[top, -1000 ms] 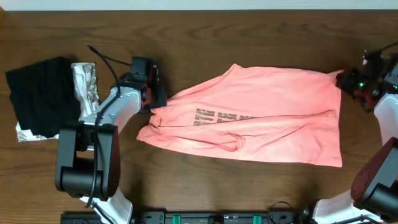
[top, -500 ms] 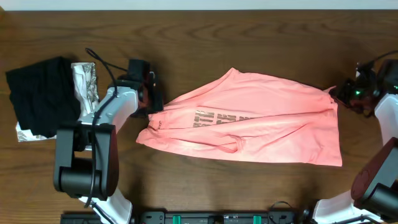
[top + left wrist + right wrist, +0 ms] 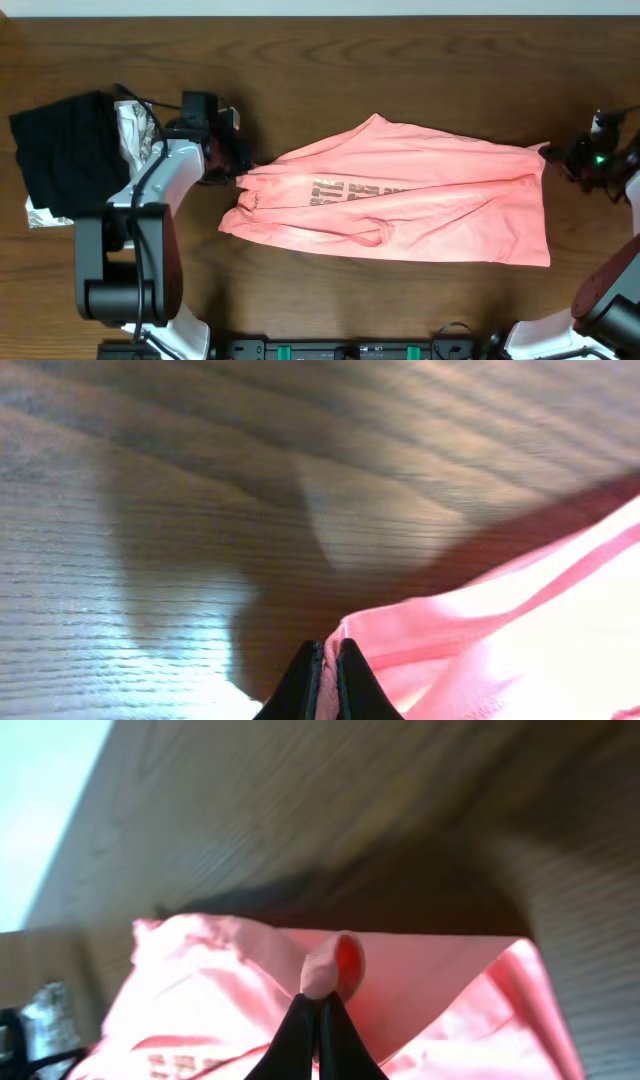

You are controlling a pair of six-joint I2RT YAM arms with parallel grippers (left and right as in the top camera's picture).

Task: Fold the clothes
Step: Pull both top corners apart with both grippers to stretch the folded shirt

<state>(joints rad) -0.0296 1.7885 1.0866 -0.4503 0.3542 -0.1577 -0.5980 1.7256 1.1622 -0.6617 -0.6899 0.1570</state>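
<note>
Bare tabletop [image 3: 330, 60] runs along the top of the frame and below the T-shirt [image 3: 430, 200], which spans centre to right. At left, a black folded garment [image 3: 60, 150] and silvery cloth [image 3: 133, 135] block passage.

T-shirt [image 3: 420, 200]: lies on the table [image 3: 400, 60], spanning the gap between left pincer [image 3: 242, 168] and right pincer [image 3: 557, 153], with one edge caught in each.
Lettering [image 3: 365, 190]: on the shirt, nearer the left pincer than the right.
Folded garment [image 3: 60, 140]: on the table, well beyond the left pincer, on its side away from the shirt.
Folded cloth [image 3: 137, 135]: between that garment and the left pincer, partly under the garment.
</note>
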